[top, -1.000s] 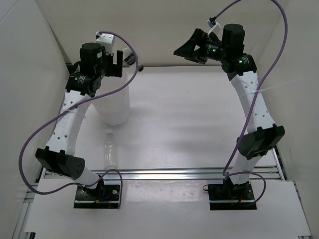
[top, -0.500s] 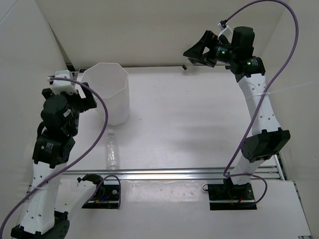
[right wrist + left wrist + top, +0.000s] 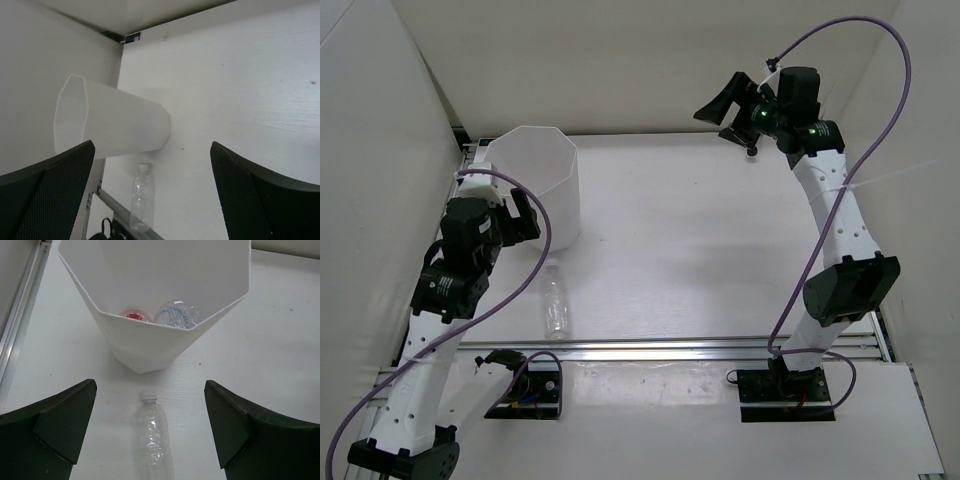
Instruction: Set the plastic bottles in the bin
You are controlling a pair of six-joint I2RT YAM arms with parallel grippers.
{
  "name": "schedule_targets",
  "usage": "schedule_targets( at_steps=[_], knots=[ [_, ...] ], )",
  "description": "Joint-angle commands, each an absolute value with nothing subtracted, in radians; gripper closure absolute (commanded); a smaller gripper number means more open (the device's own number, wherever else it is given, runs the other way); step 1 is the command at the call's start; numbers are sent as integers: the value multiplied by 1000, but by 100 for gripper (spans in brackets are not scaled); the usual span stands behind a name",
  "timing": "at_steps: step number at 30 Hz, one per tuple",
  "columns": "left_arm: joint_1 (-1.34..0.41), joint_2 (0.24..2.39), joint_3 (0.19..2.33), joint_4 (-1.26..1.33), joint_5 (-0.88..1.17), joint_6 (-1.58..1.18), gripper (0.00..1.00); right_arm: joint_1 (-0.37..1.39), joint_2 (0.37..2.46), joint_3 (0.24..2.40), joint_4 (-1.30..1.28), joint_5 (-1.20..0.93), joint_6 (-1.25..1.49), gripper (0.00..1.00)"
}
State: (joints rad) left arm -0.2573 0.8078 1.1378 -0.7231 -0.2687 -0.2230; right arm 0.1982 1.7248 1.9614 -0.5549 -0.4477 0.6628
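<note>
The white bin (image 3: pixel 532 190) stands at the far left of the table. In the left wrist view the bin (image 3: pixel 150 347) holds a red-capped bottle (image 3: pixel 134 316) and a blue-labelled bottle (image 3: pixel 175 316). The dark-labelled bottle is out of view. A plain clear bottle with a white cap (image 3: pixel 556 305) lies on the table just in front of the bin, cap towards it. My left gripper (image 3: pixel 523 222) is open and empty above this bottle (image 3: pixel 152 437), jaws on either side of it. My right gripper (image 3: pixel 722 114) is open and empty, high at the far right. It sees the bin (image 3: pixel 110 125) and the bottle (image 3: pixel 141 197).
A metal rail (image 3: pixel 670 350) runs along the table's near edge, close to the bottle's base. White walls enclose the table at the left, back and right. The left arm's purple cable (image 3: pixel 535 270) loops near the bin.
My left arm has come down from above the bin's rim to the near side, and now hovers over the lying bottle. My right arm has drawn back a little to the right.
</note>
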Motion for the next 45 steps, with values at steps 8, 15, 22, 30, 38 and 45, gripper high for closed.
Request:
schedule_targets(
  at_steps=[8,15,22,30,38,45],
  knots=[
    [-255,821,1120,-748,-170,-272,0,62,1689,1830,-617,-55,802,0],
    [-255,810,1072,-758,-150,-291,0,5,1891,1952,-617,-3,704,0],
    [-255,801,1063,-787,-141,-301,0,-44,2149,2138,-617,123,762,0],
    [-255,810,1063,-818,-184,-333,0,-127,2191,2108,-617,192,893,0],
    [-255,853,1054,-818,-193,-342,0,-183,2224,2154,-720,320,914,0],
    [-255,885,1054,-818,-193,-353,0,-239,2253,2135,-778,316,933,0]
  ],
)
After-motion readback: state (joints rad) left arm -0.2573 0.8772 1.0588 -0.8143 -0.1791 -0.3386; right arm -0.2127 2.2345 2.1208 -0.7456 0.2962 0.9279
